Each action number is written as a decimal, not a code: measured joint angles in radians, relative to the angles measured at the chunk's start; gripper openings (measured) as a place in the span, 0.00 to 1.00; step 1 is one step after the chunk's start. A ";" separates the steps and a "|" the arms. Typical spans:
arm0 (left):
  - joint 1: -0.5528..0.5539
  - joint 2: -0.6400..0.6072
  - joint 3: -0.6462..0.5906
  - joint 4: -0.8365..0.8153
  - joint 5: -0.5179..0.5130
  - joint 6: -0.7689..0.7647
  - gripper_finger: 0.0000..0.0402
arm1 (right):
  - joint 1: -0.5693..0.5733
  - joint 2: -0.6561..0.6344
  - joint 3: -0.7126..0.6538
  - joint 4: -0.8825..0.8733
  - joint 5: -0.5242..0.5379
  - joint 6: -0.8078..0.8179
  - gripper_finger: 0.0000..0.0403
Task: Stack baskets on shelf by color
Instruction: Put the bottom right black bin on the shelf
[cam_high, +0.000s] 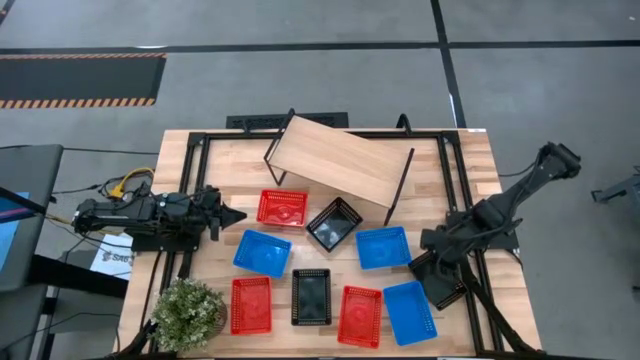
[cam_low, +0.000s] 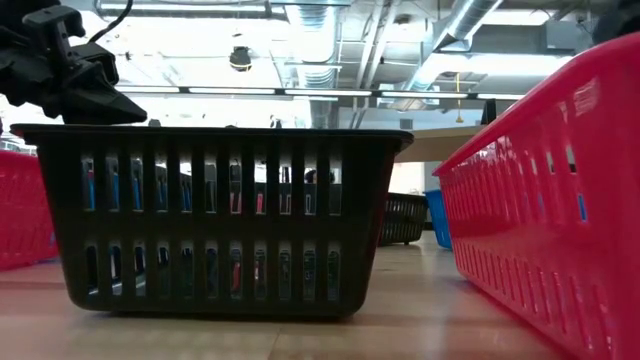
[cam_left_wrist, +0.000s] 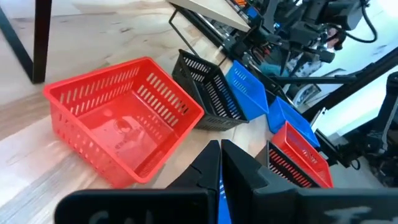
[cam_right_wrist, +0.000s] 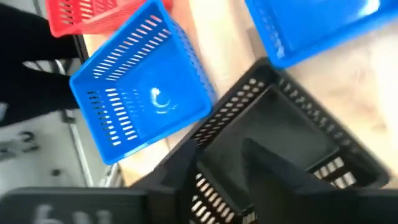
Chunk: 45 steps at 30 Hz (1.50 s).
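The shelf (cam_high: 340, 160), a light board on black rod legs, stands askew at the table's far middle. In front of it lie baskets: red (cam_high: 282, 208), black (cam_high: 335, 222), blue (cam_high: 262, 252), blue (cam_high: 382, 247), and along the near edge red (cam_high: 251, 304), black (cam_high: 311, 296), red (cam_high: 360, 315), blue (cam_high: 410, 312). My left gripper (cam_high: 235, 215) is shut and points level at the far red basket (cam_left_wrist: 124, 118), short of it. My right gripper (cam_high: 440, 268) slants down at the table's right, its fingers apart (cam_right_wrist: 227, 149) over another black basket (cam_right_wrist: 298, 124); whether they touch it, I cannot tell.
A potted plant (cam_high: 187, 312) stands at the table's near left corner. Black frame rails (cam_high: 195, 180) run along the left and right sides of the table. In the low view a black basket (cam_low: 215, 215) and a red basket (cam_low: 560, 200) fill the foreground.
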 joint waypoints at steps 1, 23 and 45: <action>0.000 0.000 0.000 0.000 0.002 0.000 0.02 | -0.009 0.016 0.013 -0.014 0.009 -0.032 0.45; 0.000 0.000 -0.002 -0.006 -0.040 0.052 0.32 | -0.161 0.374 0.051 -0.174 0.075 -0.610 0.62; 0.000 0.000 -0.003 -0.005 -0.036 0.044 0.32 | -0.157 0.340 0.053 -0.362 0.046 -0.440 0.02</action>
